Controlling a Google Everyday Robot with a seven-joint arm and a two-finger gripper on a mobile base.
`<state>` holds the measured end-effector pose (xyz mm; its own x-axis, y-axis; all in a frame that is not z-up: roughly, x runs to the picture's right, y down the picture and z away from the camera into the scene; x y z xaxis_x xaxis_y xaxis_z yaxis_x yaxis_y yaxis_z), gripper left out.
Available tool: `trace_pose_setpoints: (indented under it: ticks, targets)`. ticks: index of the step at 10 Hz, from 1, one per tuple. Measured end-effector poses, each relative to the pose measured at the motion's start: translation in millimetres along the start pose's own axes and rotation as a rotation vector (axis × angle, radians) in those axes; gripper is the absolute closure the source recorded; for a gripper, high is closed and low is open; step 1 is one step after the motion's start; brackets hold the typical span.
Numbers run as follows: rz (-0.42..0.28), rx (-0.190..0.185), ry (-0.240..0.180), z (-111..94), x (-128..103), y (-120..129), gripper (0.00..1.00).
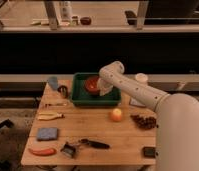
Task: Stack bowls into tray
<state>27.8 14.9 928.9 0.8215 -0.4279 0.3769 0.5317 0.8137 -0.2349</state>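
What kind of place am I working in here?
Probably an indoor test area, not a home kitchen: a wooden table spread with unrelated items, and a railing behind it. The gripper is at the bowl in the tray.

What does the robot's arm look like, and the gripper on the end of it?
The arm is off-white, smooth and tube-shaped, with a rounded joint cap at its bend and a bulkier shell nearest the camera. No cables show. The gripper, over the green tray beside the red bowl, looks pale like the arm.
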Motion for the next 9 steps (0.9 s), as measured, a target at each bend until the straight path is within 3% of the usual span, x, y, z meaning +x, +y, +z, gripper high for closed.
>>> trace_pose_setpoints:
  ticks: [9]
  targets:
    - [0.018, -0.028, 0.038, 23.5, 6.7, 1.3, 1.0]
